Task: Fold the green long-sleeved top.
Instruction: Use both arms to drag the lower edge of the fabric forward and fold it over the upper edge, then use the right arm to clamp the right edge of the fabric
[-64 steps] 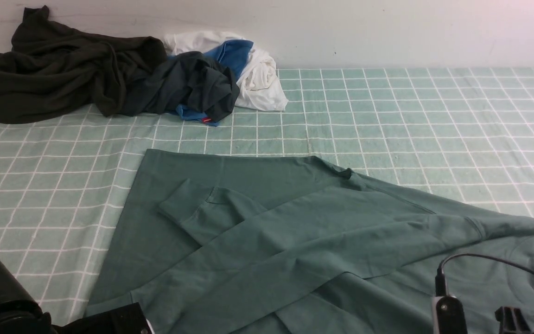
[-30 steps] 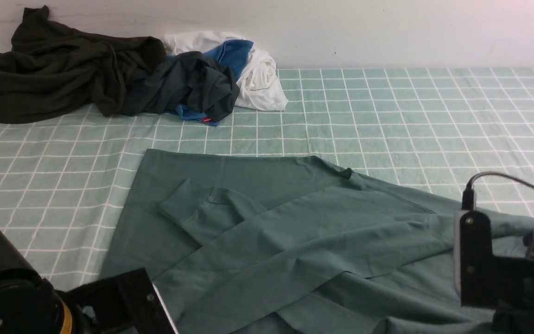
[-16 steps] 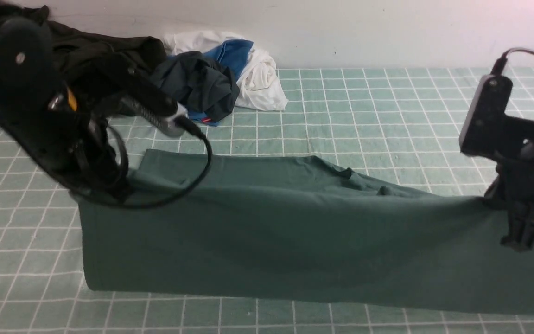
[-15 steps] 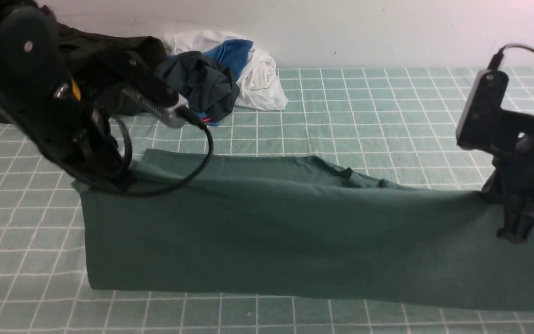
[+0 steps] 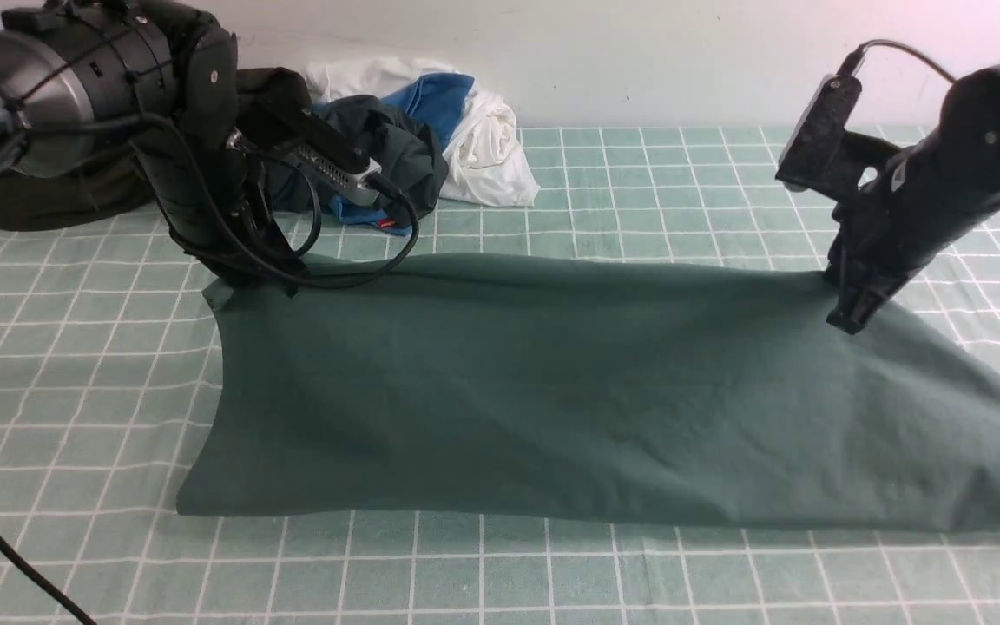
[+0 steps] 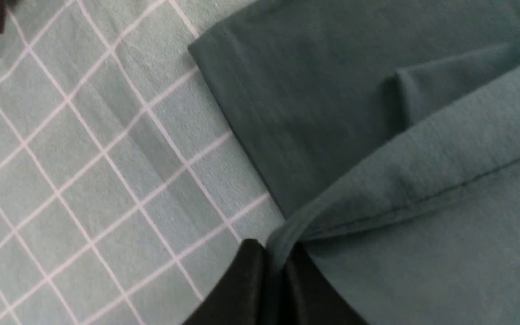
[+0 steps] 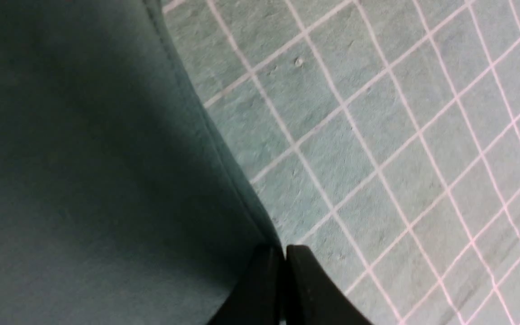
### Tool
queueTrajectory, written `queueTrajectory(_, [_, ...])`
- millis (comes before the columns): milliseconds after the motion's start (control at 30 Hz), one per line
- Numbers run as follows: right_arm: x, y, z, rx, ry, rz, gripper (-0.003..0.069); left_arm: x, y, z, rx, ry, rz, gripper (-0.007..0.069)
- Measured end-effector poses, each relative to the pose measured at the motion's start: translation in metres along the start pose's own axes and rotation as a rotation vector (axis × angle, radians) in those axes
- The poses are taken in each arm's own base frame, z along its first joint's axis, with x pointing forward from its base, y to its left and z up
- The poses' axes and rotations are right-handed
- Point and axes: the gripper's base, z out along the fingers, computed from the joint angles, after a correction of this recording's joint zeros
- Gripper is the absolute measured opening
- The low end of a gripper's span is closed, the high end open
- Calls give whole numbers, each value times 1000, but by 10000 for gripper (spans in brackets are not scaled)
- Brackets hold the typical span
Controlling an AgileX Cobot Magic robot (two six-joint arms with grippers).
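Observation:
The green long-sleeved top lies across the checked cloth, its near half drawn up and over toward the far side, so only plain fabric faces me. My left gripper is shut on the left end of the top's lifted near side. In the left wrist view the black fingers pinch a fold of fabric, with a lower layer of the top beneath. My right gripper is shut on the top's edge at the right. The right wrist view shows that gripper closed tight on the hem of the top.
A very dark garment lies at the back left, partly behind my left arm. Beside it is a pile of charcoal, blue and white clothes, against the wall. The green checked cloth covers the whole surface.
Both grippers have risen from the near edge and carried the top's near side away from me. The folded sleeves are now covered by the turned-over fabric.

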Motion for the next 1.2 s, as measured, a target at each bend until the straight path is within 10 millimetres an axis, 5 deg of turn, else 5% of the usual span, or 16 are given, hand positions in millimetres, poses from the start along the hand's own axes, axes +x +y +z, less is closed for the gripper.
queueTrajectory(267, [-4, -1, 46, 31, -39, 41, 20, -6, 5, 44, -31, -43, 16, 52])
queueTrajectory(500, [-6, -5, 50, 81, -84, 156, 142, -8, 8, 54, -68, -72, -1, 188])
queueTrajectory(667, [-6, -15, 23, 125, -83, 314, 279, -11, 21, 35, -97, -24, -164, 356])
queueTrajectory(833, [-4, -23, -26, 157, -89, 438, 317, -17, 30, -16, -92, -19, -277, 417])
queueTrajectory(1000, [4, -20, -60, 118, -29, 529, 318, -13, 5, -48, 39, 5, -278, 342])
queueTrajectory(1200, [20, -5, -75, 22, 128, 575, 316, 9, -48, -31, 170, 137, -164, 129])
